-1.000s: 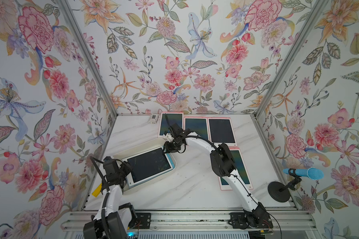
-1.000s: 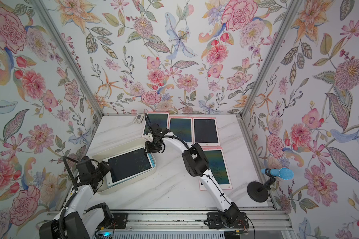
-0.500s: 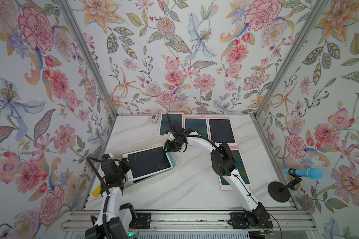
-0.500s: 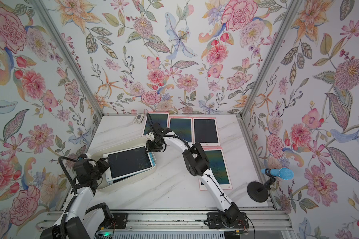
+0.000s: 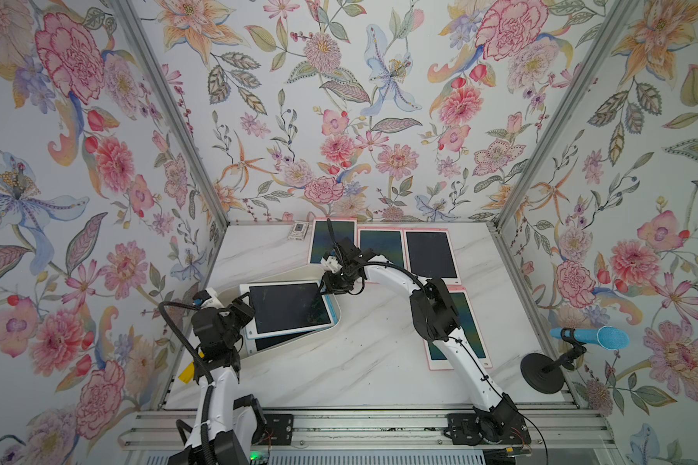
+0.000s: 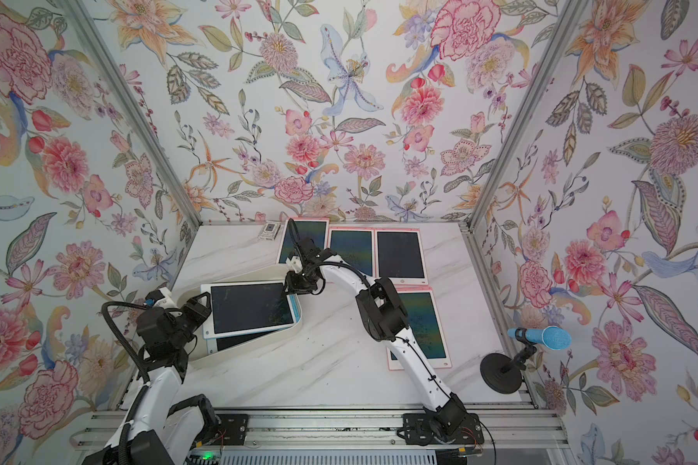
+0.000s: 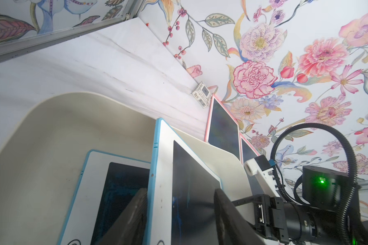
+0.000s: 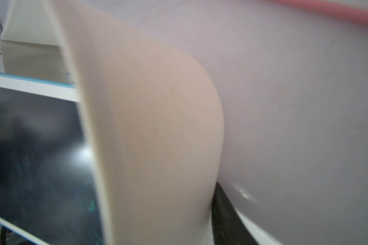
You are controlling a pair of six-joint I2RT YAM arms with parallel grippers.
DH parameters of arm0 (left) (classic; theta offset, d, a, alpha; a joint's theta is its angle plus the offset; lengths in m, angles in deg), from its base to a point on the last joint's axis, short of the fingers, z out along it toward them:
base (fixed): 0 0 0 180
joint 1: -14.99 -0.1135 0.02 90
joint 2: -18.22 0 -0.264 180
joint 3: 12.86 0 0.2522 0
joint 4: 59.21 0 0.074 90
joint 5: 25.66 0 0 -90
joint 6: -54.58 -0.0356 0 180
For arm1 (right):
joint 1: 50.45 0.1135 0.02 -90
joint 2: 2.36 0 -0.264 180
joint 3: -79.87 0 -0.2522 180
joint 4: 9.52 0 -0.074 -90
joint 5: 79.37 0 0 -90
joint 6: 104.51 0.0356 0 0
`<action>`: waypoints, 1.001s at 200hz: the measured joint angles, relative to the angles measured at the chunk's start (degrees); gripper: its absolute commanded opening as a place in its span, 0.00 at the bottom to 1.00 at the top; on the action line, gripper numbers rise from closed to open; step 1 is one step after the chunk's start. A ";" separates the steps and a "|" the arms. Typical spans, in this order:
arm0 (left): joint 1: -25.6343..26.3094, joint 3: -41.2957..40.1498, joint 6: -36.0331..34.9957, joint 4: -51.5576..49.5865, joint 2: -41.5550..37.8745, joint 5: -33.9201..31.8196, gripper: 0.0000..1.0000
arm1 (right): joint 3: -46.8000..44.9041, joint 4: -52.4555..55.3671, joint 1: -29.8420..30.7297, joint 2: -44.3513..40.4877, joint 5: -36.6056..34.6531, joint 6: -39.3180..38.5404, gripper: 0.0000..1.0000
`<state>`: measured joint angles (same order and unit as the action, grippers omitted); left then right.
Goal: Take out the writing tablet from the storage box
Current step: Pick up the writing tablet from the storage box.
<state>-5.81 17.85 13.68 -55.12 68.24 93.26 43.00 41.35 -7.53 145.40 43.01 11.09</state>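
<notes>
I am in the lifting step. My left gripper (image 5: 246,312) pinches the short edge of the writing tablet (image 5: 289,308); the left wrist view shows its fingers (image 7: 136,212) plainly, one against the back and one on the screen face. The tablet hangs tilted just left of centre in both top views, over the storage box (image 7: 62,118). A second blue-edged tablet (image 7: 119,184) lies flat on the box floor beneath it. I cannot tell whether the lifted tablet's far end is clear of the rim. My right gripper (image 5: 329,285) sits at the box's corner, just right of the tablet in the top views. Its wrist view shows the cream wall running into the jaws, with one dark finger (image 8: 221,212) on its outer face. I judge it clamped on that wall to hold the box down, though the inner finger is hidden. The next move calls for raising the tablet until its far edge clears the rim. Then I carry it to bare table (image 5: 359,362), lower centre of frame. A thin edge pinch may let it swing, so I go slowly.
</notes>
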 measured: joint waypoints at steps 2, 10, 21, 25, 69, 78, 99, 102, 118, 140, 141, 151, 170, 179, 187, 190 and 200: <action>0.00 0.00 0.07 0.28 0.00 0.11 0.52 | -0.07 -0.07 0.00 0.02 0.02 0.11 0.40; -0.07 -0.09 0.33 1.18 0.09 0.55 0.52 | -0.11 -0.24 -0.02 0.02 0.15 0.42 0.40; -0.11 -0.11 0.72 2.14 0.24 1.01 0.52 | -0.22 -0.50 -0.07 0.00 0.33 0.70 0.40; -0.11 -0.11 0.90 2.51 0.28 1.18 0.52 | -0.31 -0.63 -0.11 0.02 0.37 0.81 0.40; -0.17 -0.92 2.86 5.35 0.52 4.61 0.51 | -2.43 -4.68 -0.68 -0.02 3.28 2.56 0.39; -0.24 -1.11 3.06 5.05 0.39 5.14 0.51 | -2.99 -5.68 -0.72 -0.11 3.74 3.26 0.38; -0.33 -1.14 3.30 4.07 -0.26 5.60 0.51 | -4.00 -7.04 -1.03 -0.39 4.70 4.07 0.38; -0.33 -1.14 3.34 3.96 -0.42 5.60 0.51 | -4.13 -7.26 -1.07 -0.39 4.83 4.13 0.38; -0.33 -1.16 3.37 2.89 -1.16 5.57 0.50 | -4.42 -7.87 -1.11 -0.44 5.33 4.46 0.38; -0.33 -1.14 3.32 1.29 -1.86 5.20 0.41 | -4.68 -8.37 -1.18 -0.44 5.77 4.72 0.39; -0.33 -1.14 3.26 1.22 -1.86 5.16 0.41 | -4.70 -8.41 -1.18 -0.44 5.79 4.70 0.39; -0.33 -0.92 2.78 0.00 -1.84 4.74 0.37 | -5.07 -8.85 -1.18 -0.57 5.95 4.70 0.41; -0.37 -0.02 1.51 -3.34 -1.68 4.85 0.27 | -6.99 -10.43 -1.33 -1.53 5.97 3.98 0.44; -0.37 0.31 1.31 -4.76 -1.38 5.01 0.20 | -8.26 -11.34 -1.53 -2.21 6.05 3.76 0.46; -0.37 0.70 0.87 -6.10 -0.92 5.20 0.15 | -9.14 -11.80 -1.73 -2.73 6.08 3.43 0.48; -0.31 0.87 0.33 -6.69 -0.66 5.35 0.15 | -9.44 -11.98 -1.81 -2.91 6.16 3.08 0.49; -0.22 1.40 0.17 -8.11 0.31 5.60 0.07 | -9.99 -12.33 -2.08 -3.23 6.27 2.75 0.50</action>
<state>-6.03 19.25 13.85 -63.23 68.54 98.86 33.01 29.02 -9.61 142.17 49.28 13.85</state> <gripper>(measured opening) 0.142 0.484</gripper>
